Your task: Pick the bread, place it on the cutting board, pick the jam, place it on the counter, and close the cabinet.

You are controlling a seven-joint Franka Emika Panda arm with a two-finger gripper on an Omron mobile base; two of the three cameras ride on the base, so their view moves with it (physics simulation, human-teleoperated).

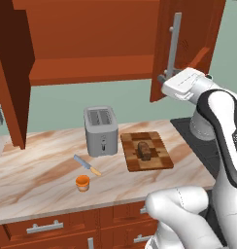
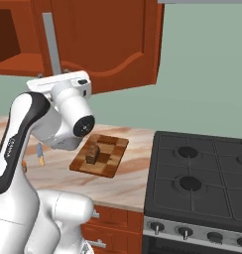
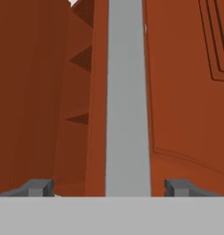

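The dark brown bread [image 1: 144, 150] [image 2: 92, 153] lies on the checkered cutting board [image 1: 161, 160] [image 2: 111, 159], right of the toaster. Near the front edge of the marbled counter [image 1: 38, 170] stands the orange jam [image 1: 82, 183]. Both doors of the cabinet [image 1: 91, 68] are swung open. My gripper [image 3: 109, 187] is raised at the right door [image 1: 188, 29] [image 2: 108, 39], jaws open. The door's grey bar handle [image 3: 126, 101] [image 1: 175, 44] [image 2: 52, 44] runs between the two fingertips [image 3: 39, 187] with a gap on each side.
A silver toaster [image 1: 101, 130] stands at the back of the counter, and an orange-handled knife [image 1: 87, 165] lies in front of it. The open left door [image 1: 13, 73] juts out over the counter's left end. A black stove [image 2: 197, 183] adjoins the counter on the right.
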